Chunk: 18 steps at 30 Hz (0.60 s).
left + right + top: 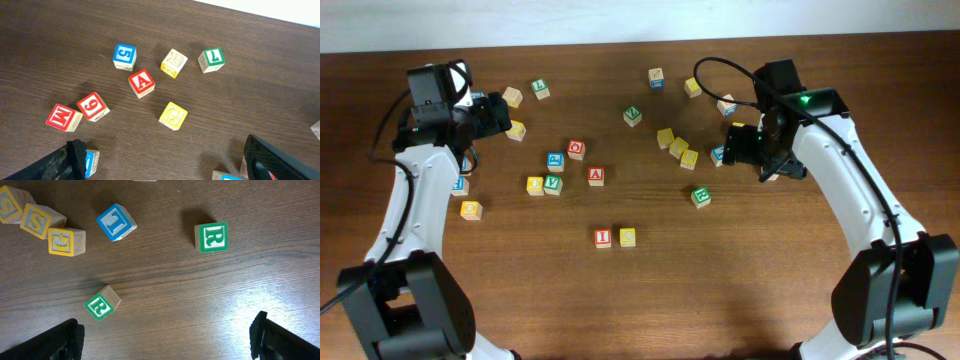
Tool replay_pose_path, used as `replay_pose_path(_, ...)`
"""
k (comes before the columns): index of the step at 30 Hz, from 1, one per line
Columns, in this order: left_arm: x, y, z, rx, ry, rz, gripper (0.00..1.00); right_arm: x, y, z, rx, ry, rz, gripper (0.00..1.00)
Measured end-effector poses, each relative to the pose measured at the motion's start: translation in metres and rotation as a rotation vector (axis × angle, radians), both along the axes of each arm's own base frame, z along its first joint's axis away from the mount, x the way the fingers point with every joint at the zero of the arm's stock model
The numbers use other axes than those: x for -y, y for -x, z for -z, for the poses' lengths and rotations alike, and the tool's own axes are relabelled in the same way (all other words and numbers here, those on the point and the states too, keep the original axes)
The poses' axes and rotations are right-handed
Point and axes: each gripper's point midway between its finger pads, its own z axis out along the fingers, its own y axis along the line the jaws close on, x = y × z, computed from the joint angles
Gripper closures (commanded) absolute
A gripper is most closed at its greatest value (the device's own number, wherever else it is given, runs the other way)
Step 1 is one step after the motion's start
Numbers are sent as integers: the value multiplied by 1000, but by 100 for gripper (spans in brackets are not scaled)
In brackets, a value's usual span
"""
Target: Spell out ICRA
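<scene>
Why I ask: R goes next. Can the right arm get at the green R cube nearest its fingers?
Probably yes: the right gripper is open, and that green R cube lies alone, nothing between them.

Your table [720, 300] is dark brown wood grain. I [603, 237] shows a red face, C [627, 237] yellow, R [701, 197] green, A [142, 81] a white letter on red. Strays: 5 [124, 55] blue, 7 [212, 59] green, G [173, 115] yellow, 6 [93, 106] and M [62, 117] red. Cube sides are pale bare wood. Left gripper [165, 160] and right gripper [167, 337] are black.
</scene>
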Motion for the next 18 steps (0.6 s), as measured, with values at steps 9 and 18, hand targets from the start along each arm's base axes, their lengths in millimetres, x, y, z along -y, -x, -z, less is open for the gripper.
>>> replay_pose_path(9,-51,11,-3,-31,-186,-179,1,-1,-6,-1,23,-3,0,2)
replay_pose_path(18,-117,51,19,-150,-147,-331,1,-2,-14,-3,58,-10,0,2)
